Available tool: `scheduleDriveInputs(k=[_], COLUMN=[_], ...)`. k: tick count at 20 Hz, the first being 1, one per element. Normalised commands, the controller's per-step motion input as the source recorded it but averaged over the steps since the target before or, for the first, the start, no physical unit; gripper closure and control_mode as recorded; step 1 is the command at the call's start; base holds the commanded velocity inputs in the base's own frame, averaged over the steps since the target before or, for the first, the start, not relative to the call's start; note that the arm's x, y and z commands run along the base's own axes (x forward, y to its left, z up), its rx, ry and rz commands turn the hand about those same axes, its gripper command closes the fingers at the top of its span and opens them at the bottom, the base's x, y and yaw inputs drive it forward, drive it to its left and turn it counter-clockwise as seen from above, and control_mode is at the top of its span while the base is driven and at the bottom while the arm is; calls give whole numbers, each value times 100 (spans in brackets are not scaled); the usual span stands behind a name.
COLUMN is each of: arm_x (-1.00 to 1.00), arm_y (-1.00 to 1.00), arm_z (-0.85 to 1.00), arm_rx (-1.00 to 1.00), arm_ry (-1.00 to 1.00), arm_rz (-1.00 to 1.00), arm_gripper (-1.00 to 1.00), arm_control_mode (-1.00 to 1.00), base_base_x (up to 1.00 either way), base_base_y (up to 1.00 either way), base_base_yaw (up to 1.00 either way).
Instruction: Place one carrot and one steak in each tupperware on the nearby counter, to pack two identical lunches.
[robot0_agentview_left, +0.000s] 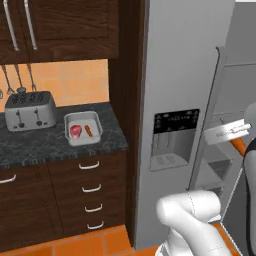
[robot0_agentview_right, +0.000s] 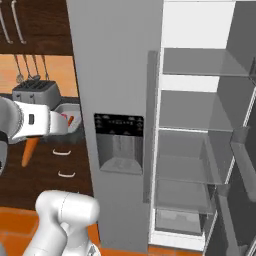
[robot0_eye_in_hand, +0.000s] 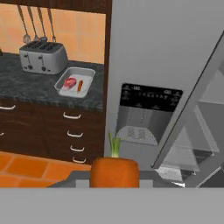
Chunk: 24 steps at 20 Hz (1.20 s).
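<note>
Dark brown cabinets and an orange tiled wall are seen behind the black speckled desk (robot0_agentview_left: 45, 142), which sits over drawers with curved silver handles. On the desk a silver toaster (robot0_agentview_left: 30, 111) stands near the wall, and a grey tupperware (robot0_agentview_left: 96, 121) lies just beside it, toward the desk's end by the refrigerator (robot0_agentview_left: 180, 75). Inside that tupperware a red-pink steak (robot0_agentview_left: 75, 131) and a short orange carrot (robot0_agentview_left: 88, 130) are laid side by side, close together; whether they touch cannot be told. Kitchen utensils (robot0_agentview_left: 19, 77) are hung on the wall above the toaster.

The refrigerator is shown with its right door swung open, so that the grey shelves (robot0_agentview_right: 200, 125) are exposed, while the dispenser panel (robot0_agentview_right: 119, 142) is set in the closed door.

The gripper (robot0_eye_in_hand: 114, 175) is held in the air in front of the refrigerator, well apart from the desk. The jaws are set narrowly and are closed on a second carrot (robot0_eye_in_hand: 114, 171), whose orange body is seen low in the hand view with a green stalk rising from it. In the left base view the same carrot is seen sticking out below the white hand, at the right edge.
</note>
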Motion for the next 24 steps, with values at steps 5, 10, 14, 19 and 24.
scheduleDriveInputs(k=[5,10,14,19,24], arm_x=[0,0,0,0,0], arm_y=[0,0,0,0,0], arm_z=[0,0,0,0,0], arm_rx=[0,0,0,0,0], arm_ry=[0,0,0,0,0], arm_rz=[0,0,0,0,0], arm_gripper=[100,100,100,100,100], arm_control_mode=[100,100,100,100,100], base_base_x=[-5,7,34,43,39], base_base_y=[100,100,100,100,100], base_base_yaw=[0,0,0,0,0])
